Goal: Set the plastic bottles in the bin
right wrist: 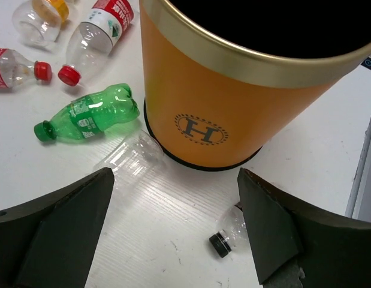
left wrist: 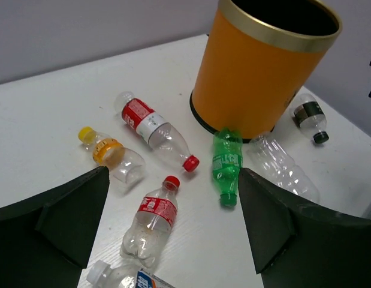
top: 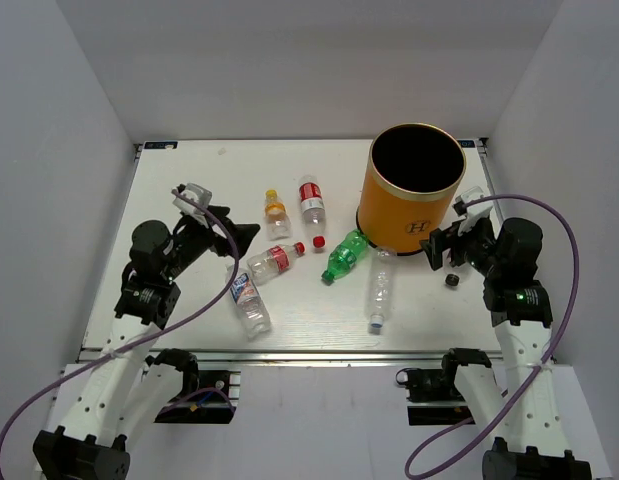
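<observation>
Neither arm has a bottle in hand. The left claw (top: 239, 238) hovers with its jaws wide apart and empty over the left-middle of the surface (top: 179, 300). The right claw (top: 436, 247) is spread just as wide and is also empty, close to the bin (top: 414, 215) on its near right side.

The bin stands upright at the far right of the surface. Its inside is black and no view shows anything in it, though I cannot tell what may lie at the bottom.

Seven bottles lie on their sides outside it:
- The orange-capped bottle (top: 276, 214) and a red-label bottle (top: 311, 200) lie side by side towards the middle.
- A second red-label bottle (top: 273, 261) and the blue-label bottle (top: 250, 302) lie nearer, by the left claw.
- The green bottle (top: 345, 256) has its base just beside the bin's foot.
- The clear bottle (top: 380, 290) lies next to the green one, base towards the bin.
- The black-capped bottle (right wrist: 231, 230) lies near the bin's right side, partly hidden under the right claw.

By this showing the task is at or very near its start — every bottle in view has yet to be picked up and dropped in. The black-capped one looks handiest for the right claw, and the second red-label one for the left.
</observation>
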Action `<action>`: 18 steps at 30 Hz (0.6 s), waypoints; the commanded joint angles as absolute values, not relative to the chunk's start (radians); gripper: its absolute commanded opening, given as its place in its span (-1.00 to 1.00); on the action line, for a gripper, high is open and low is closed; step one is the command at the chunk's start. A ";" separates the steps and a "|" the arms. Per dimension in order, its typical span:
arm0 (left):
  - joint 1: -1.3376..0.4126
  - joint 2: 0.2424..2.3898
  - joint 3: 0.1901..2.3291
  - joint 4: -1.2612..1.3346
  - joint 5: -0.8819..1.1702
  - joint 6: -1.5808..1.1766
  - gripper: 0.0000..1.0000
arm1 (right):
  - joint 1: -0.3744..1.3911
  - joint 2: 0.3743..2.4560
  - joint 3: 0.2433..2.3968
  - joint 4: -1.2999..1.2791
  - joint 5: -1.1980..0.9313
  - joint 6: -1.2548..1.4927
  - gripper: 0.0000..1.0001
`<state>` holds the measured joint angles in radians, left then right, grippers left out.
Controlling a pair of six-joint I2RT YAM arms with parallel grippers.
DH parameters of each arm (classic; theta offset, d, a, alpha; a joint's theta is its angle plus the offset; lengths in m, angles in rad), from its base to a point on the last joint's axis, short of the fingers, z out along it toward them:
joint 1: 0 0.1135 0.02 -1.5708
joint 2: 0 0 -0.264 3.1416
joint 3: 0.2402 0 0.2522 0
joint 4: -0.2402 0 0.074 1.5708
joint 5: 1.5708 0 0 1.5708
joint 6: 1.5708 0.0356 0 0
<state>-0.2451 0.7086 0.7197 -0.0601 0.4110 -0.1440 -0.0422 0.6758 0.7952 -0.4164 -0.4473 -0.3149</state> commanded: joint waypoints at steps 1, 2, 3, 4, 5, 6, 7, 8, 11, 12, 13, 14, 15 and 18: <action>-0.244 0.741 0.739 -0.069 0.492 -0.170 0.94 | -0.049 0.693 0.802 -0.420 -0.420 -0.324 0.79; -0.244 0.758 0.739 -0.069 0.505 -0.179 0.91 | -0.046 0.696 0.799 -0.423 -0.411 -0.321 0.79; -0.244 0.758 0.739 -0.069 0.530 -0.179 0.86 | -0.048 0.698 0.798 -0.426 -0.404 -0.319 0.79; -0.244 0.773 0.739 -0.069 0.531 -0.179 0.83 | -0.048 0.695 0.796 -0.431 -0.399 -0.321 0.79; -0.244 0.782 0.739 -0.069 0.546 -0.189 0.77 | -0.049 0.698 0.796 -0.440 -0.388 -0.325 0.79; -0.244 0.798 0.748 -0.069 0.546 -0.189 0.71 | -0.049 0.696 0.773 -0.437 -0.373 -0.325 0.79; -0.244 0.798 0.749 -0.069 0.546 -0.189 0.69 | -0.046 0.696 0.762 -0.431 -0.347 -0.333 0.79; -0.253 0.810 0.749 -0.081 0.546 -0.189 0.63 | -0.045 0.703 0.762 -0.458 -0.359 -0.344 0.79; -0.253 0.831 0.758 -0.115 0.490 -0.189 -0.03 | -0.049 0.716 0.752 -0.451 -0.315 -0.351 0.79; -0.253 0.853 0.767 -0.167 0.454 -0.198 -0.30 | -0.049 0.722 0.743 -0.445 -0.305 -0.353 0.57; -0.253 0.867 0.779 -0.199 0.418 -0.198 -0.63 | -0.051 0.738 0.741 -0.437 -0.278 -0.348 0.04; -0.253 0.882 0.799 -0.237 0.334 -0.198 -0.69 | -0.049 0.748 0.742 -0.434 -0.232 -0.335 -0.41; -0.253 0.897 0.799 -0.273 0.286 -0.218 -0.69 | -0.051 0.785 0.749 -0.425 -0.183 -0.334 -0.61; -0.253 0.943 0.810 -0.366 0.172 -0.265 0.09 | -0.052 0.880 0.755 -0.420 -0.129 -0.354 -0.02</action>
<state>-0.2520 0.9192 0.7761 -0.2329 0.3286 -0.2127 -0.0460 0.8146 0.7486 -0.4450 -0.2329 -0.3370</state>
